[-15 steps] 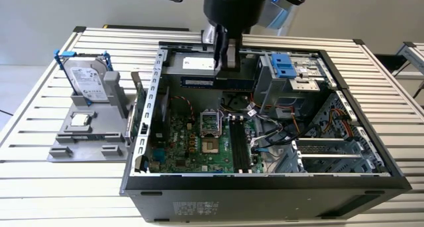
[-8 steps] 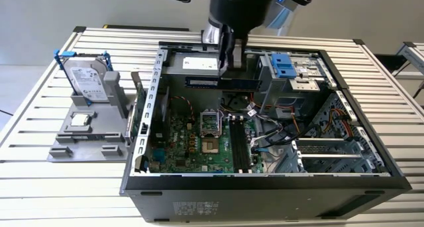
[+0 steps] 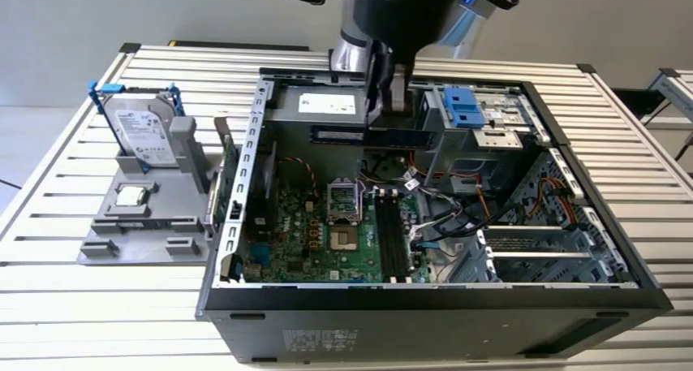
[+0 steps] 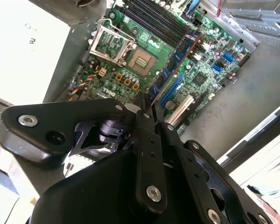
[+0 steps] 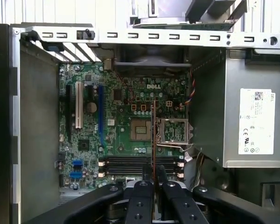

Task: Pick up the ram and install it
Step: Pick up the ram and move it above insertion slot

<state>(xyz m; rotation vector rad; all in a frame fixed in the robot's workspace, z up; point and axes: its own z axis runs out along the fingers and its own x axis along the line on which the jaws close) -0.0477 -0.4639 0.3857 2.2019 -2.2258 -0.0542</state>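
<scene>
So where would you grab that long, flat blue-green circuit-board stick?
Probably as the black gripper has it: from above, pinching the two flat faces of the long blue-green circuit-board stick near its upper edge. It is thin and stands on edge, leaving the lower edge free.

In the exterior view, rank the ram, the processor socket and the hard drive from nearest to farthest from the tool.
1. ram, gripped in the tool.
2. processor socket, on the motherboard below.
3. hard drive, outside the case, at the exterior view's left.
</scene>
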